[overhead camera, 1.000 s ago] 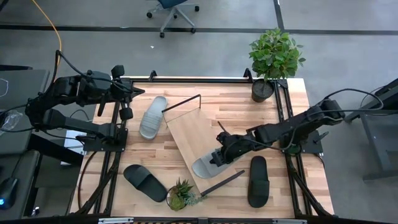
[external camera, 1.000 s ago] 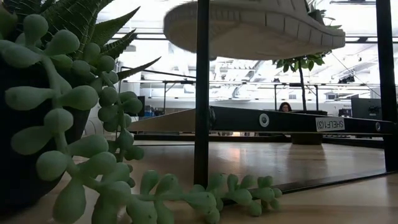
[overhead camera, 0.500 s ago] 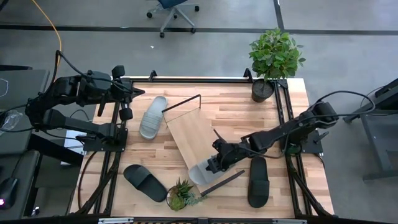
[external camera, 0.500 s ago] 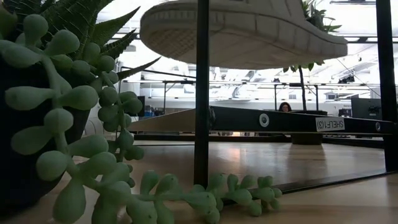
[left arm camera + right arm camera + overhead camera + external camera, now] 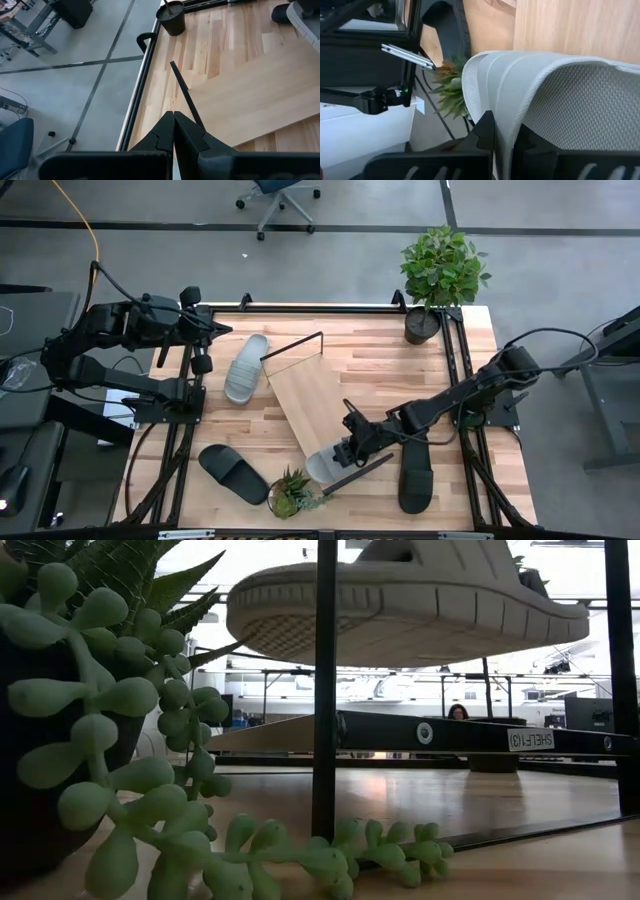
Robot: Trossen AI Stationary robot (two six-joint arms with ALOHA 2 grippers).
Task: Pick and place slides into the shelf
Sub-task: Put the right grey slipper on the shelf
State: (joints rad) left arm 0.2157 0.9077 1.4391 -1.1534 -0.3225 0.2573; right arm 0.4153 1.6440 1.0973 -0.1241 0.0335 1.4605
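My right gripper (image 5: 347, 452) is shut on a light grey slide (image 5: 325, 464) and holds it in the air over the near end of the shelf (image 5: 308, 395), a light-wood board lying slantwise on the table. The low view shows the slide's ribbed sole (image 5: 400, 615) raised behind the shelf's upright black rod (image 5: 325, 690). A second grey slide (image 5: 245, 368) lies sole-down left of the shelf. Two black slides (image 5: 232, 473) (image 5: 414, 470) lie near the front edge. My left gripper (image 5: 173, 125) is shut, raised at the table's far left, touching nothing. My right gripper pinches the grey slide's wide strap (image 5: 506, 117) at its edge between its two fingers, one finger (image 5: 484, 131) outside the strap and the other on its meshed inner side. It reaches in slanting down from the table's right. The slide hangs lifted clear, sole down.
A small potted succulent (image 5: 290, 492) stands at the front edge just left of the shelf's near rod (image 5: 356, 473). A tall potted plant (image 5: 440, 275) stands at the far right corner. Black frame rails run along both table sides.
My right gripper has carried the grey slide toward the table's near edge and downward, staying over the near end of the shelf board. It stays shut on the strap, and the slide stays lifted clear.
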